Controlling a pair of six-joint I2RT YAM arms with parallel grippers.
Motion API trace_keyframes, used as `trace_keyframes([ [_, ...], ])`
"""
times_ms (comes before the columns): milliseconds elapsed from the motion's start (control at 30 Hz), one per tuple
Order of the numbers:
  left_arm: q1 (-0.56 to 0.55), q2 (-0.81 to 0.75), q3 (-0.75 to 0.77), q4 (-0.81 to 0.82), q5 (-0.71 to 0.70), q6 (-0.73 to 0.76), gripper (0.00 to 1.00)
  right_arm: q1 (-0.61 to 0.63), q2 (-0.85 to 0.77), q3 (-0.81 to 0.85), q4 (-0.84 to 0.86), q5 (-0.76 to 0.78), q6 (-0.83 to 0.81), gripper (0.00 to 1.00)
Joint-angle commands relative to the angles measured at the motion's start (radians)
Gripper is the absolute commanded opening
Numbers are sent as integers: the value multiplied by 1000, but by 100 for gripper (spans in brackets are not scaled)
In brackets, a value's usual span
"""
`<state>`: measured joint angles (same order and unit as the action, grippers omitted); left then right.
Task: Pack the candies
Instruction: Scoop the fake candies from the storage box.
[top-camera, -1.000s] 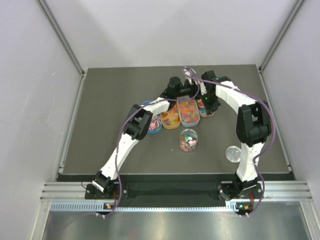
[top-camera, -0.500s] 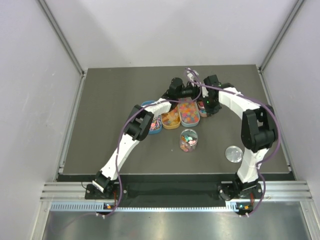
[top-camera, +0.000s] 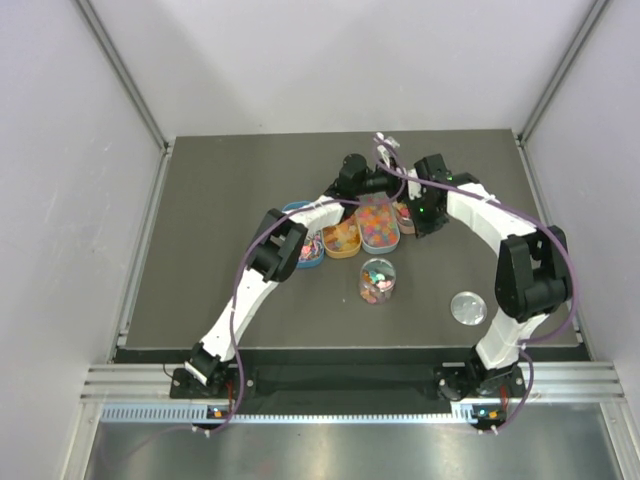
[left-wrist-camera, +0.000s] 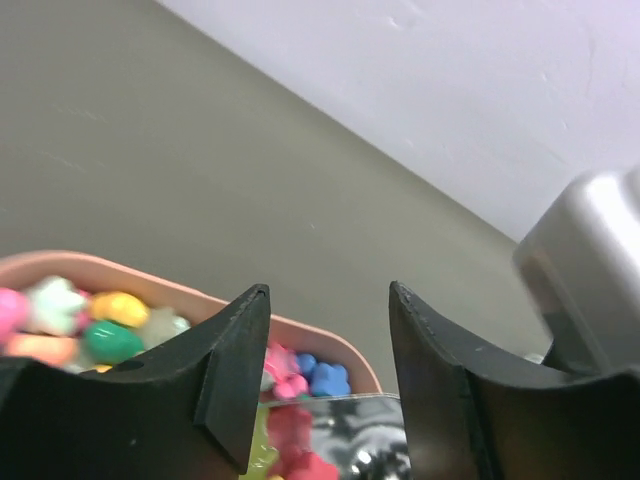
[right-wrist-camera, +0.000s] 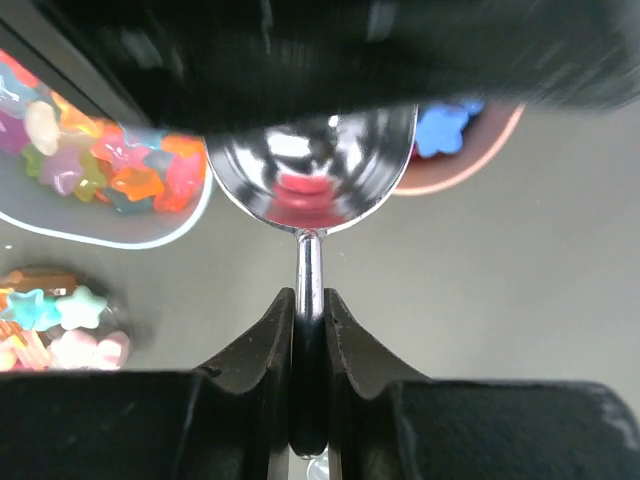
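On the counter (top-camera: 220, 200), from the left: a blue tray (top-camera: 291, 209) of pale and pink-purple candies (top-camera: 310, 247), touching an orange tray (top-camera: 343, 254) of yellow-orange gummies, touching a grey-blue tray (top-camera: 381, 248) heaped with mixed colours. Next, a pink tray (left-wrist-camera: 120, 275) with green, yellow, pink and blue candies. Over its far end, left fingers (left-wrist-camera: 235, 370) spread apart, gripping nothing. Below them, a steel scoop (right-wrist-camera: 310, 170) carrying a few pink and red candies, bowl between the grey-blue and pink trays. Right fingers (right-wrist-camera: 265, 350) pinched tight on the scoop's handle (right-wrist-camera: 308, 265). Nearer the arms, just in front of the trays, a clear jar (top-camera: 377, 298) with mixed candies inside. Well to its right, a round lid (top-camera: 467, 307), lying flat, touching nothing else.
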<state>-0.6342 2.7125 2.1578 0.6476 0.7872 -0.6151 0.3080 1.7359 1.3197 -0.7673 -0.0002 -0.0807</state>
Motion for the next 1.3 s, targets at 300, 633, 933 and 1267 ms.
trace_keyframes([
  [300,100,-203,51,95,-43,-20,59,19,63,21,46,-70,-41,0],
  [633,102,-63,134,-54,-118,153,59,-14,-74,-20,54,-37,-57,0],
  [933,148,-223,2,-120,-187,189,58,-23,-255,-46,42,-35,-207,0],
  [1267,312,-539,-225,-364,-192,347,58,-35,-573,-189,-104,-202,-534,0],
])
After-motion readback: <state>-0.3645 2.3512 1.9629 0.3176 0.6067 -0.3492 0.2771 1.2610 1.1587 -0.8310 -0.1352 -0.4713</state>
